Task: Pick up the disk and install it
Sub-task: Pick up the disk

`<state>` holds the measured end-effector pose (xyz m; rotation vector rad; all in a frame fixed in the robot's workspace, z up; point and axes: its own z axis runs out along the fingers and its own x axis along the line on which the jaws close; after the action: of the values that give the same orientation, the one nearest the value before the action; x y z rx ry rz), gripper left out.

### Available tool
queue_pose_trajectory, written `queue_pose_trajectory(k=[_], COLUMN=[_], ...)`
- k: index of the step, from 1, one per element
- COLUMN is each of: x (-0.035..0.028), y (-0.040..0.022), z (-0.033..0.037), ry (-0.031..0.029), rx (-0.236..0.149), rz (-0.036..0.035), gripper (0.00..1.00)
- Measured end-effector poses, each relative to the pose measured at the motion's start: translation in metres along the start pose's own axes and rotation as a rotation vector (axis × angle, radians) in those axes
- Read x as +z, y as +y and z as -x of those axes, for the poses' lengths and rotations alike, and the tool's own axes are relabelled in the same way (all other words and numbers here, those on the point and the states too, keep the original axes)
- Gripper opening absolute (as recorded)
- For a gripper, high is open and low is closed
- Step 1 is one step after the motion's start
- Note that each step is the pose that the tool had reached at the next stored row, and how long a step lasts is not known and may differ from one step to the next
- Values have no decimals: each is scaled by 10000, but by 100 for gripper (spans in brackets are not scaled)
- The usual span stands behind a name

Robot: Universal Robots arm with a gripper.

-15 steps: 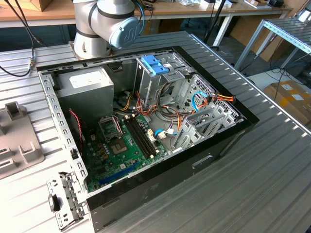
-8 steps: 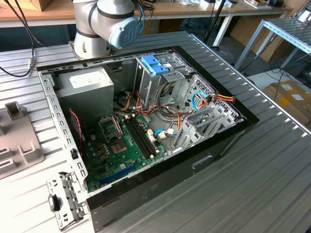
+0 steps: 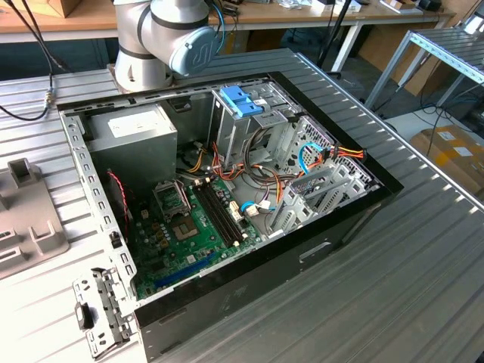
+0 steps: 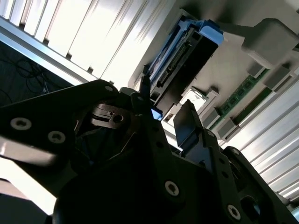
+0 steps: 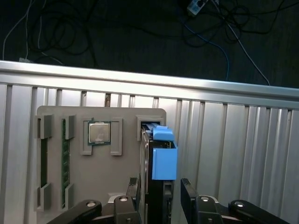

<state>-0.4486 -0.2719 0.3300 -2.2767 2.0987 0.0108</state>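
Gripper [image 5: 160,189] jaws are hanging apart astride the hard drive [image 5: 161,158], sitting edge-up in its grey holder [image 5: 93,177], seemingly for easy clamping.

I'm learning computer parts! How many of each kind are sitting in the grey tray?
Hard disk: 1
Processor chip: 1
Memory sticks: 2
Total: 4
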Motion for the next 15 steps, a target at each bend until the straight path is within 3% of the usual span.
queue_pose_trajectory(k=[9, 13, 15], x=[38, 77, 100], y=[134, 152, 160], z=[80, 64, 3], ry=[-14, -14, -14], rx=[0, 1, 0], rz=[0, 0, -1], gripper=[48, 48, 48])
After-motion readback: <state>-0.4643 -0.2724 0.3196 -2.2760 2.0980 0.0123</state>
